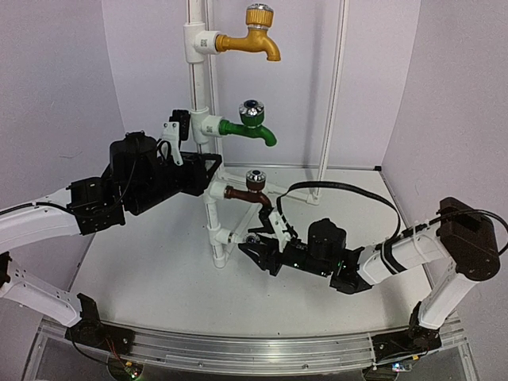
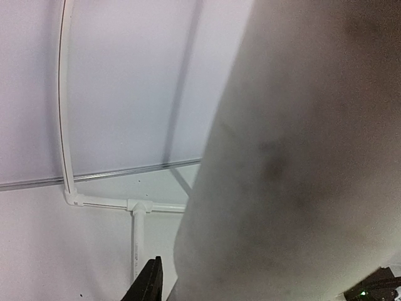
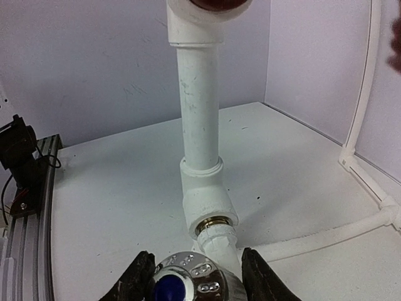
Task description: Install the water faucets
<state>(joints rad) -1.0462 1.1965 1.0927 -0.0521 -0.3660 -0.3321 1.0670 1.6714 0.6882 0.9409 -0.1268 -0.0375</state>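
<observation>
White faucet (image 3: pixel 216 241) sits clamped by its knob in my right hand (image 3: pixel 197 276), its stem meeting the lowest fitting (image 3: pixel 207 204) above the desk (image 3: pixel 125 188). I judge I'm threading it in, and the next move calls for straight, steady twisting. I cannot tell the left hand's (image 1: pixel 208 171) grip.

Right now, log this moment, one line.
right gripper: shut on white plastic silver-topped faucet | faucet: at lowest white T-fitting | left gripper: around upright white pipe
</observation>
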